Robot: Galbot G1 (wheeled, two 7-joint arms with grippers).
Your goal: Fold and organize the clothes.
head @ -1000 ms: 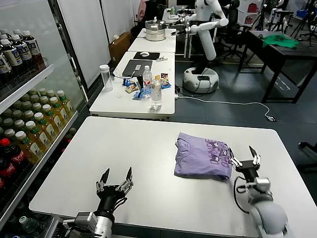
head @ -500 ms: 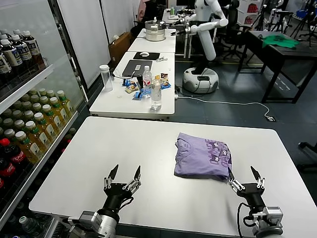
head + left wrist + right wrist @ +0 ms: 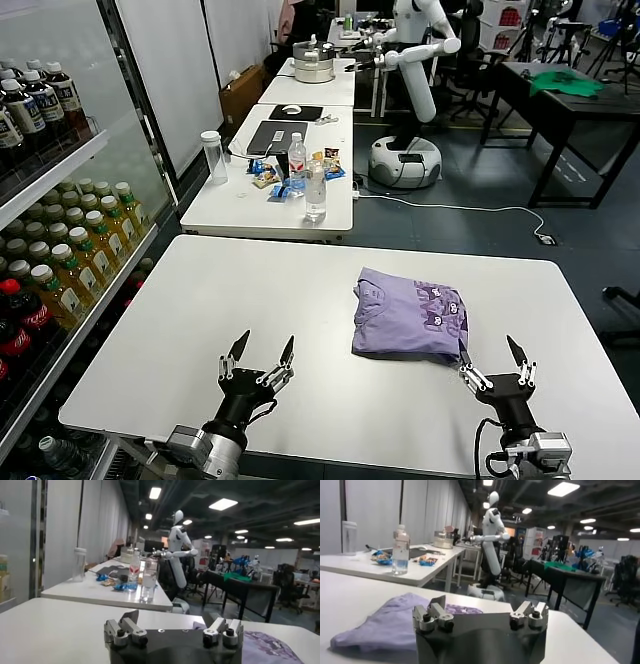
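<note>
The lavender T-shirt [image 3: 410,317] lies folded into a compact rectangle on the white table [image 3: 200,300], right of centre, its dark purple print facing up. It also shows in the right wrist view [image 3: 385,625] and at the edge of the left wrist view [image 3: 267,647]. My left gripper [image 3: 258,358] is open and empty at the table's front edge, left of the shirt. My right gripper [image 3: 492,360] is open and empty at the front edge, just in front of the shirt's near right corner, not touching it.
A second white table [image 3: 270,190] behind holds a water bottle [image 3: 316,186], snacks, a clear cup [image 3: 212,155] and a laptop. Drink shelves [image 3: 60,250] stand on the left. A white robot [image 3: 415,60] and a dark table with green cloth [image 3: 567,82] stand far back.
My right gripper has drawn back from beside the shirt to the table's front edge. My left gripper has shifted slightly right along the front edge. The shirt has not moved.
</note>
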